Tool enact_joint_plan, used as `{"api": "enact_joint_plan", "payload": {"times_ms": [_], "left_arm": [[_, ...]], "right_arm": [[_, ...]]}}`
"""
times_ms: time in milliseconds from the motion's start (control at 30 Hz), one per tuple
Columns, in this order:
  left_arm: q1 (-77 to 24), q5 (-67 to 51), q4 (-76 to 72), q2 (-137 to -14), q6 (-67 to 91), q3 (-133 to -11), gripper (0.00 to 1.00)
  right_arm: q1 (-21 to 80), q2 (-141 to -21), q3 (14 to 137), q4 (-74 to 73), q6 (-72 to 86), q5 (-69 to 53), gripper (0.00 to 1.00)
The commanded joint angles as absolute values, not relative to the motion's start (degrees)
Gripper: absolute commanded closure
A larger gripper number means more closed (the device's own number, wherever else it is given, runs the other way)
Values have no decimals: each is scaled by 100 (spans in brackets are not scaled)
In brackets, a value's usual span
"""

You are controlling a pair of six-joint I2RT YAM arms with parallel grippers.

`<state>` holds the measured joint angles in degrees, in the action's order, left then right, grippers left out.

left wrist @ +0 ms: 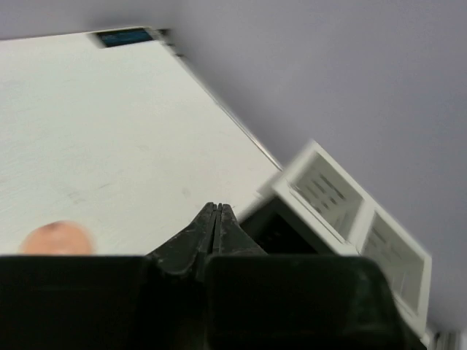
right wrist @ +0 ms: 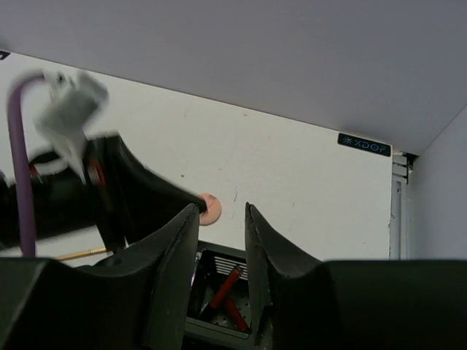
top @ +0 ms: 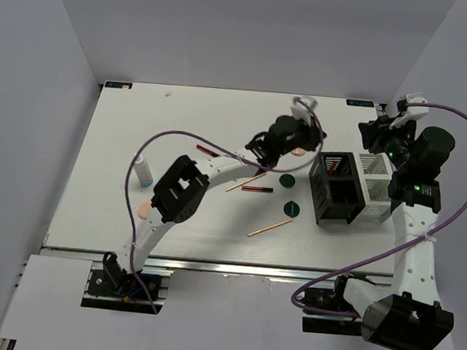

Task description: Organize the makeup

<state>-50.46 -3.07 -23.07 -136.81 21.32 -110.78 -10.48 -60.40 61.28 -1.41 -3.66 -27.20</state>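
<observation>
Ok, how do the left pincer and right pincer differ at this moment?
The left pincer is shut, tips pressed together; the right pincer is open with a clear gap. The left pincer has the compartment box off to its side, while the right pincer has the box's black section with red tubes in view just below its gap. Both are black and hold nothing.

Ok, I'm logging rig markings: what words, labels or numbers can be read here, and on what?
"XDOF", after a small star-like mark: black label at the far edge of the table, right wrist view.
Dark label, left wrist view: blurred, unreadable.
Far-left label and far-right label, top view: too small to read.
Compartment box: no legible text.
</observation>
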Motion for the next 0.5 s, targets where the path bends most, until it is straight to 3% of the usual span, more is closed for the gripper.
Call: {"api": "enact_joint_plan", "payload": {"times_ms": [0, 100, 167, 200, 233, 333, 467], "left_arm": [[-4159, 1053, -562, -12394, 4184, -11153, 86], [-3438, 2033, 1373, -12077, 5672, -11162, 47], [-2955, 1995, 2222, -11771, 6721, -10628, 40], [-2823, 1908, 2502, -11664, 7315, -10382, 26], [-2578, 1855, 2661, -11602, 7565, -10197, 20], [-2208, 1732, 3899, -11741, 8278, -10177, 17], [-1978, 1792, 5420, -12347, 8543, -11237, 14]], "right_arm": [[-1081, -5968, 5994, 9, -396, -2988, 62], [-1072, -6073, 5985, -289, -378, -3041, 62], [-1063, -6170, 5994, -430, -387, -2989, 62], [-1063, -6196, 6003, -535, -422, -2910, 62], [-1063, -6248, 5994, -588, -465, -2892, 61], [-1002, -6345, 5994, -799, -685, -2804, 56], [-914, -6372, 5924, -914, -835, -2795, 55]]}}
